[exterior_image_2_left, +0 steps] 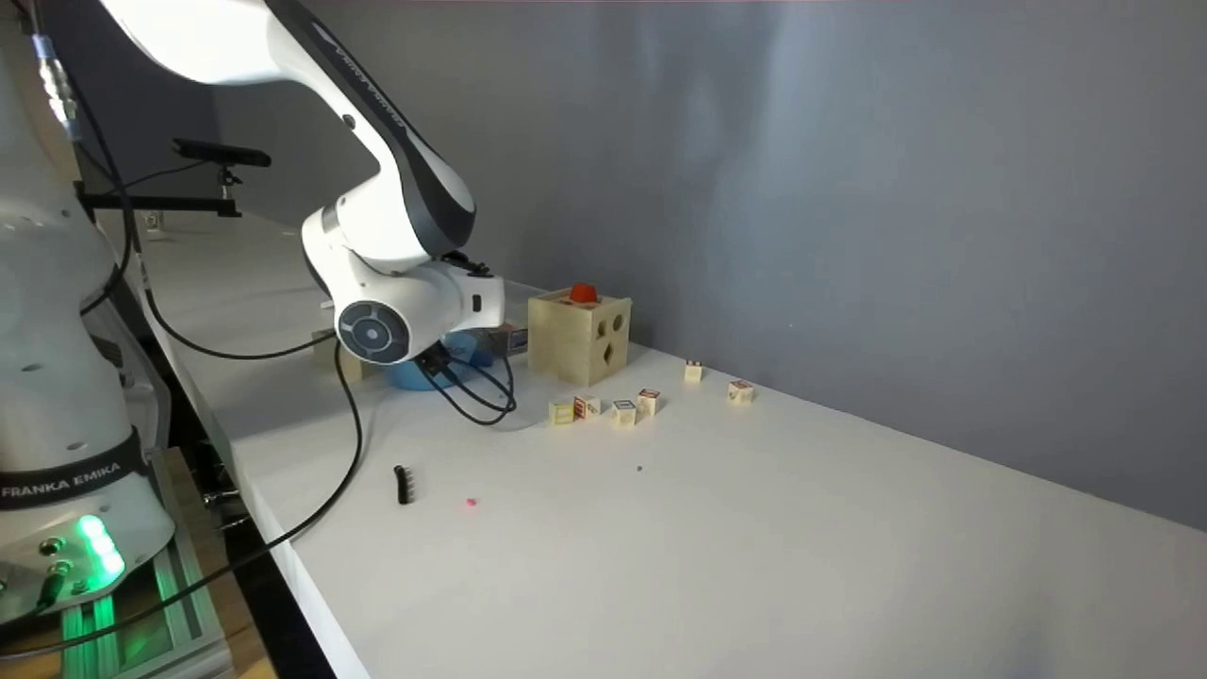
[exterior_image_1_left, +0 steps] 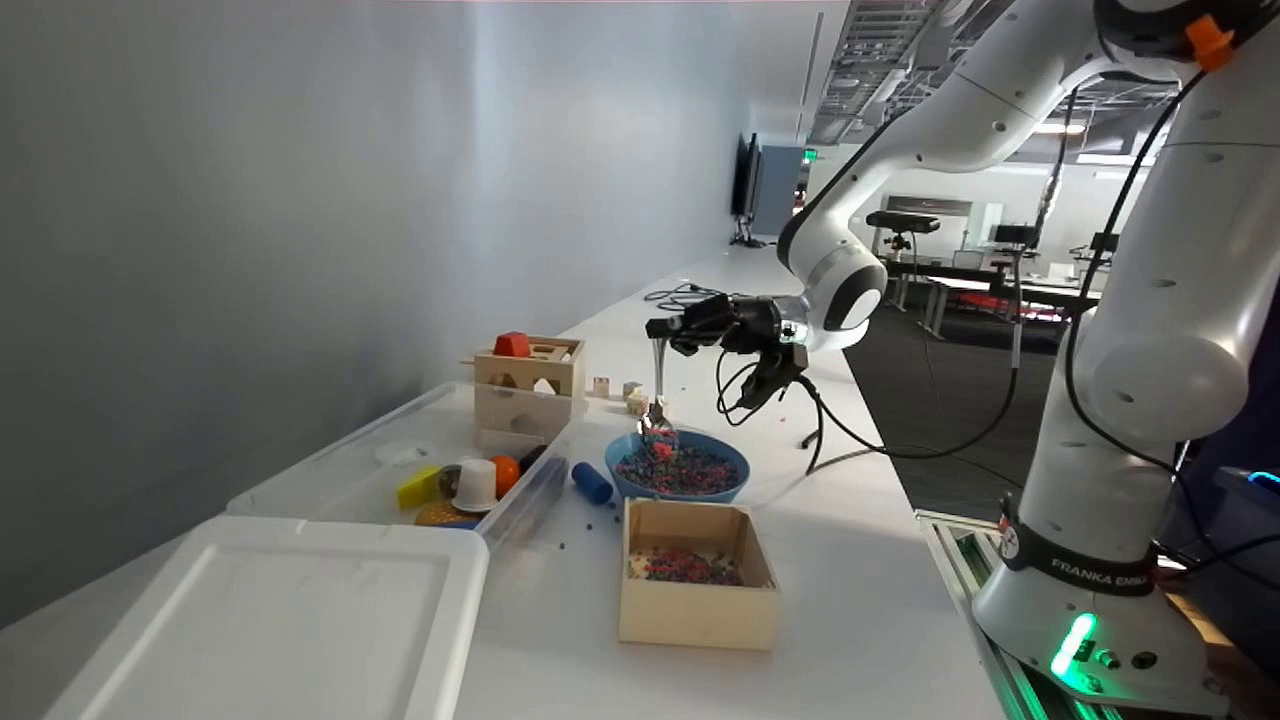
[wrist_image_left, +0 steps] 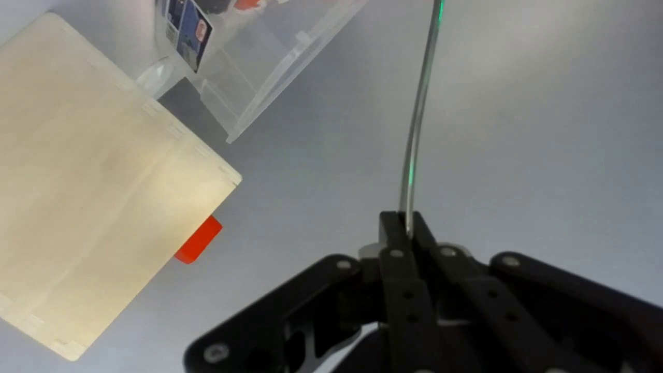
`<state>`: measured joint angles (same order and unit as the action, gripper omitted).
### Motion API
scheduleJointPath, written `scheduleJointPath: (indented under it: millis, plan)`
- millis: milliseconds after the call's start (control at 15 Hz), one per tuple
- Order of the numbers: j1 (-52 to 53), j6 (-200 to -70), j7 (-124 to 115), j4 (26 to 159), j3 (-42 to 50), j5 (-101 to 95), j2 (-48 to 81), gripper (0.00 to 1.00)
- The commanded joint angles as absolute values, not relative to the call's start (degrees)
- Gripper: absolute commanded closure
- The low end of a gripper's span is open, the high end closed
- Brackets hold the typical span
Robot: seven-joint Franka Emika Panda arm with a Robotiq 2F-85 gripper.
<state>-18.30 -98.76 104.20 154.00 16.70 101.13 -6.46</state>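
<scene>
Exterior view | claw [exterior_image_1_left: 660, 329] clamped on metal utensil [exterior_image_1_left: 659, 375] | lwr end in/over blue bowl [exterior_image_1_left: 712, 442], unclr

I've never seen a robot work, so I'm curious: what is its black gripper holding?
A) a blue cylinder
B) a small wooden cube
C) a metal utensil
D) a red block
C: in the wrist view the gripper is closed on the thin shaft of a metal utensil, which in an exterior view hangs down toward the blue bowl.
</scene>
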Motion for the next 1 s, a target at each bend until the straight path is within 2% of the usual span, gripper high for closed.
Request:
scheduleJointPath:
  millis: [0, 467, 933]
  plan:
    - [-16.32, -99.72, 102.82, 153.98, 14.18, 102.96, -10.33, 0.99]
    - [-13.20, -99.83, 109.55, 154.86, 8.69, 99.10, -16.35, 0.99]
    - [-13.93, -98.66, 124.44, 156.66, 8.26, 92.63, -21.03, 0.99]
